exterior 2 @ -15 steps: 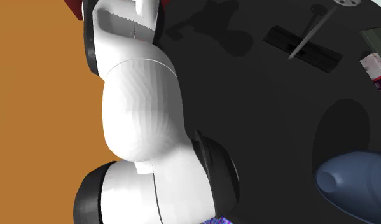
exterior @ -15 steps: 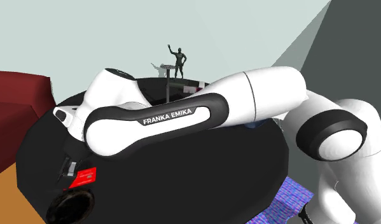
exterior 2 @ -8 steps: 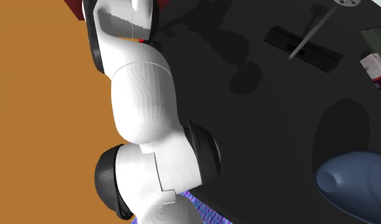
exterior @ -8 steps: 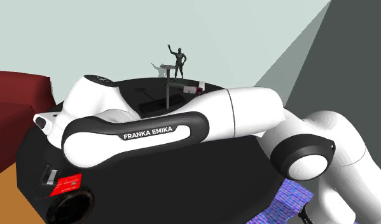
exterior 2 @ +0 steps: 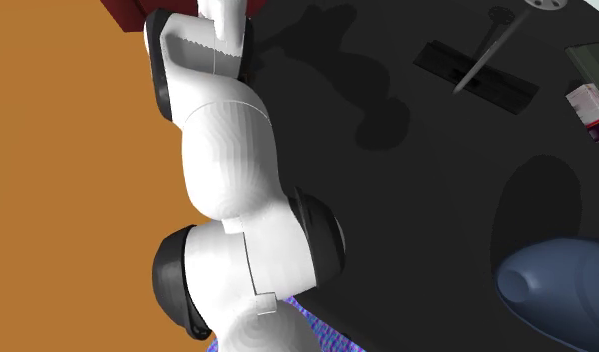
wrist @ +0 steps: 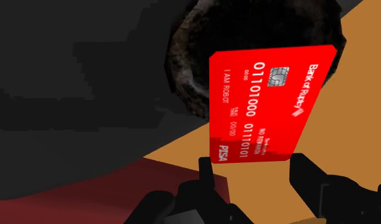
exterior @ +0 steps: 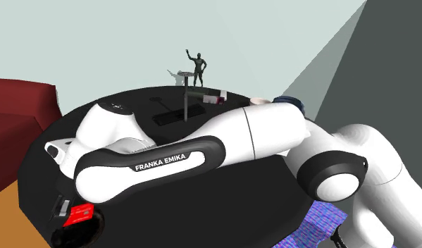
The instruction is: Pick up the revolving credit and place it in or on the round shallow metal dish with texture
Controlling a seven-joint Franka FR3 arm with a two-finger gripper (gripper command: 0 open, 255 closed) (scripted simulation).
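1. the gripper had the card clasped at its near end, one black finger at each side, the jaws only as far apart as the card between them.
2. the card was a flat, bright red rectangle standing out lengthwise from the fingers, a little tilted.
3. its print was white and ran sideways along its length: "bank of rupley" with a small logo, rows of zeros and ones, "i am robot", and "pisa" at the corner by one finger. a small grey chip sat near the far end.
4. beyond the card lay the dish, round, dark and rough-textured, partly covered by the card.
5. in the shoulder view the card showed as a small red patch at the seven o'clock edge of the round black table. it was just at twelve o'clock of the dish, with the gripper at its nine o'clock.
6. i could not tell whether card and dish touched.
7. the white arm lay low across the table, reaching from four o'clock toward eight o'clock.
8. in the second exterior view the arm ran along the table's nine o'clock edge, with orange floor beside it.
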